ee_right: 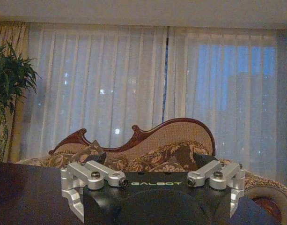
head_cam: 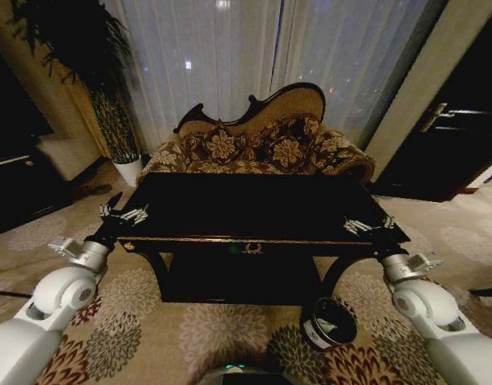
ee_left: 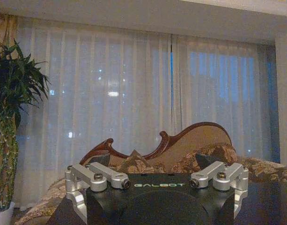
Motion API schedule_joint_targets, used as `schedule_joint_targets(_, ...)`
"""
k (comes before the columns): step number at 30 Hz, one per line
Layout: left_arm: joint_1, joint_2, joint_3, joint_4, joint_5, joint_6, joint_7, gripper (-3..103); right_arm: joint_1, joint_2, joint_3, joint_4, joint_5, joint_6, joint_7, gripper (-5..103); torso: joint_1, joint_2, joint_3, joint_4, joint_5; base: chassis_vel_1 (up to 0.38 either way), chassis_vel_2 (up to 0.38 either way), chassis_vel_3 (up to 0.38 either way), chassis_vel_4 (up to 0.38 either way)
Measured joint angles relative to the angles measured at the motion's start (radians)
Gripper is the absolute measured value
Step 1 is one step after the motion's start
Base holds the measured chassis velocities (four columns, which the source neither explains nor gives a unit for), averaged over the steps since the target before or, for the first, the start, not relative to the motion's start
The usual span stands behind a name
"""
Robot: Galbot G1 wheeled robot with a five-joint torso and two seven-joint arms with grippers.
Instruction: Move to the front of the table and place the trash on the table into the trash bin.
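Black table; sofa behind, trash bin front-right; left pincer, right pincer spread.

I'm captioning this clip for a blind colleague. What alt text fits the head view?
A glossy black table stands straight ahead with no trash visible on its top, and the left pincer and right pincer are held open over its near corners. A small dark trash bin stands on the patterned carpet by the table's front right leg; a floral sofa sits behind.
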Motion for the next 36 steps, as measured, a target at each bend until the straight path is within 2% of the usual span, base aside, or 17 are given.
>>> schedule_joint_targets(36, 0.000, 0.000, 0.000, 0.000, 0.000, 0.000, 0.000, 100, -0.001, 0.000, 0.001, 0.001, 0.000, 0.002, -0.001, 100, 0.000, 0.000, 0.000, -0.0001, 0.0001, 0.201, -0.208, -0.207, 0.206)
